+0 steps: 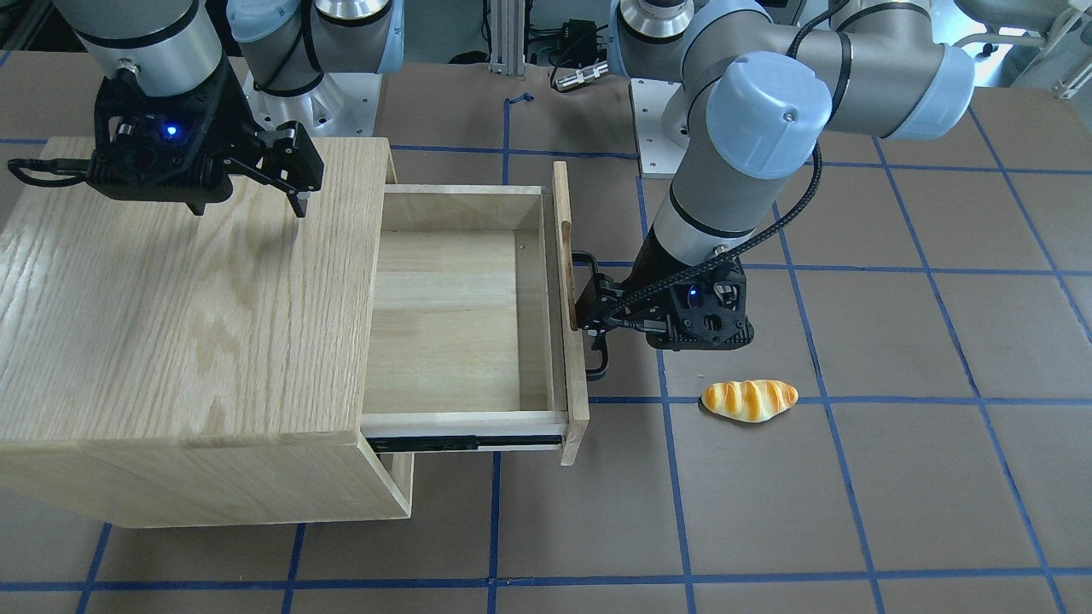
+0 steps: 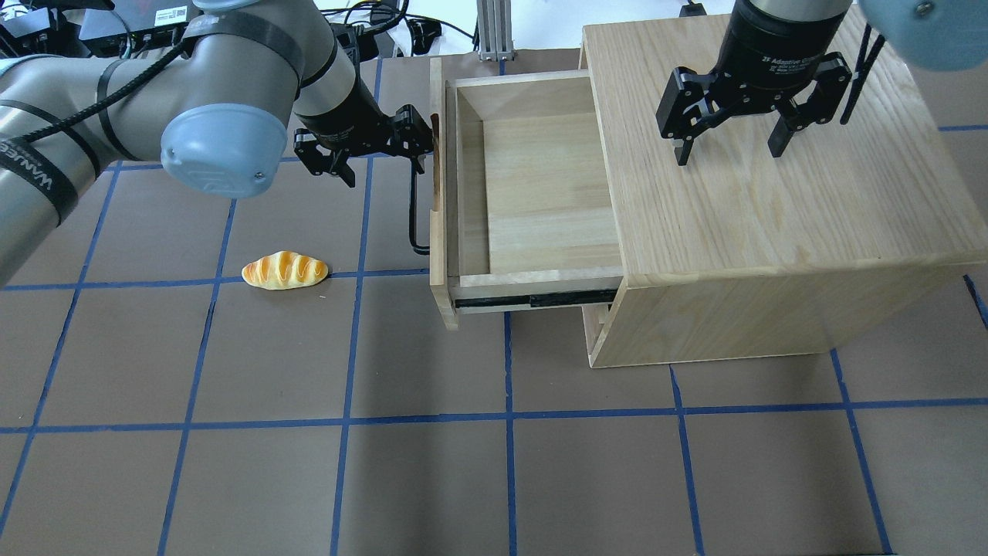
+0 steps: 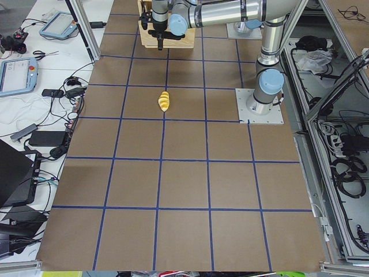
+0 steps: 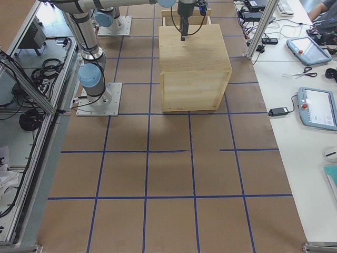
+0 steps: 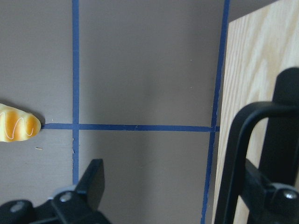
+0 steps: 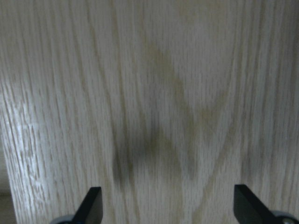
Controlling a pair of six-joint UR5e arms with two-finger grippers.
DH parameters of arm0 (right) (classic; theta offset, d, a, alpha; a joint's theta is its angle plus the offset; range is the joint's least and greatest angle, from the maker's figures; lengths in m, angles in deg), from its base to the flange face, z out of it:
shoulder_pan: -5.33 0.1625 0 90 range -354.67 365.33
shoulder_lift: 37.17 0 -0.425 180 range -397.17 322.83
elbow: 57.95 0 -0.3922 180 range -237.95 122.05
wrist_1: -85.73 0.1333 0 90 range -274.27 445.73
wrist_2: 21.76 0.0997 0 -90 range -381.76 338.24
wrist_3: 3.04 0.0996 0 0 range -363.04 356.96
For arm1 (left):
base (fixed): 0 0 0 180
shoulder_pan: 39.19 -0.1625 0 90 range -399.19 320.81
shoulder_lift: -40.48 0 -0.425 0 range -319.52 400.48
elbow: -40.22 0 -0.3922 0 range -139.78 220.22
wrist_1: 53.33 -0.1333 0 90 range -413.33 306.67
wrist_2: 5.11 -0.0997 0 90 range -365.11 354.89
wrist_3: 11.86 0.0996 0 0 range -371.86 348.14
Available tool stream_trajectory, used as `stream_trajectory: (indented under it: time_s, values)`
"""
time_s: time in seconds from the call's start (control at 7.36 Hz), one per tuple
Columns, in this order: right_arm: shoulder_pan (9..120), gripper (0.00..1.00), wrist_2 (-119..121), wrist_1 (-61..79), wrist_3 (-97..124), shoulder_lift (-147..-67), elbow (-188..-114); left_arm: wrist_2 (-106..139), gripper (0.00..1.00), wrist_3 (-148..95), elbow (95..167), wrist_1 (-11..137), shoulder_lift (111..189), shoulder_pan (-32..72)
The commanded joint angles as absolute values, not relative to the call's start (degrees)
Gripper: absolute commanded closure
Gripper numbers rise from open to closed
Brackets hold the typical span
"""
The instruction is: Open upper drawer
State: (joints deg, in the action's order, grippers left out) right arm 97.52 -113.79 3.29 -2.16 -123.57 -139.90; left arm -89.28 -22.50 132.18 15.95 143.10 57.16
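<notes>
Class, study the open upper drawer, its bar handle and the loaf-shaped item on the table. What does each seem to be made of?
Upper drawer: pale unpainted wood, matte; grain lines and joined boards show.
Bar handle: probably metal with a black finish; it is a thin bent rod.
Loaf-shaped item: looks like a glossy plastic or foam toy bread, given its even sheen; real bread cannot be ruled out.

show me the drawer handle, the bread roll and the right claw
drawer handle (image 2: 413, 212), overhead view, middle of the black bar
bread roll (image 2: 285, 270), overhead view, centre of its striped top
right claw (image 2: 729, 153), overhead view, midway between its fingertips
</notes>
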Motion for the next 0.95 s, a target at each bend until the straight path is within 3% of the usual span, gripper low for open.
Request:
stream_trajectory:
  time_s: [0.0,0.81]
  values:
    - [97.5,0.0,-113.8,3.3,-2.2,-123.6,-140.0,-90.3,0.0,-21.8,132.2,16.3,143.0,56.4]
    - [97.5,0.0,-113.8,3.3,-2.2,-123.6,-140.0,-90.1,0.0,-17.4,130.4,28.0,136.0,52.9]
